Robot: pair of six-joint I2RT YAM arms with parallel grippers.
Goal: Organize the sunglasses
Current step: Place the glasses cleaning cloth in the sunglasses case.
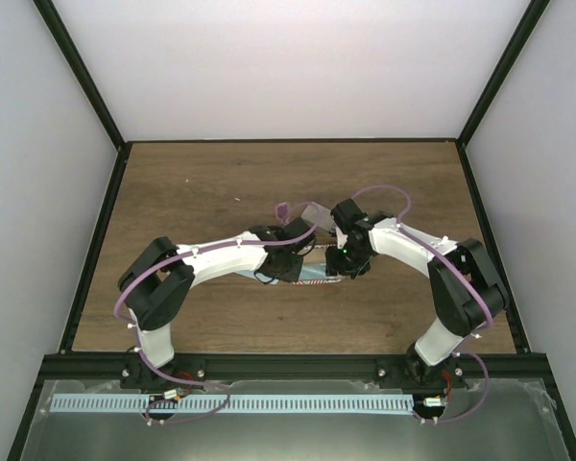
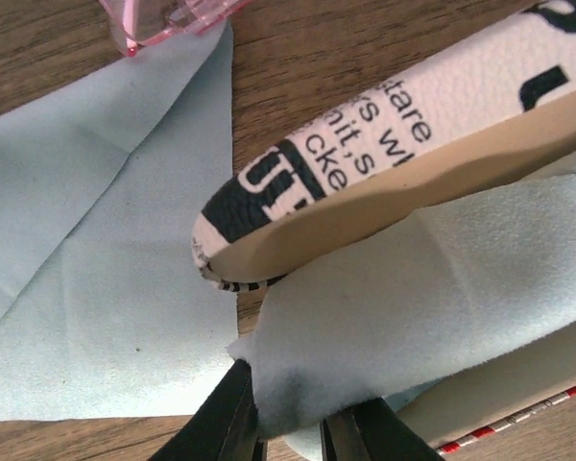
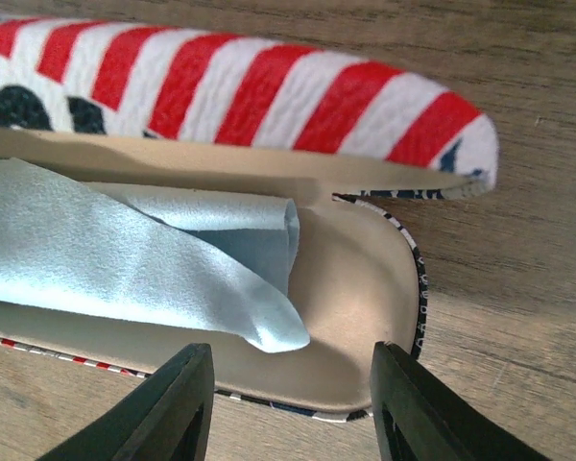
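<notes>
Sunglasses [image 2: 163,19] with a pink frame show only one corner at the upper left of the left wrist view, resting on the wooden table [image 2: 365,38] and touching the tip of a flat cloth [image 2: 77,250]. This cloth is spread beside the open case [image 2: 413,125]. The left claw [image 2: 293,427] is narrow, pinching a folded cloth [image 2: 413,298] that lies inside the case. Further right, the right claw [image 3: 293,384] stands wide and holds nothing, straddling the rounded end of the case's lower half.
</notes>
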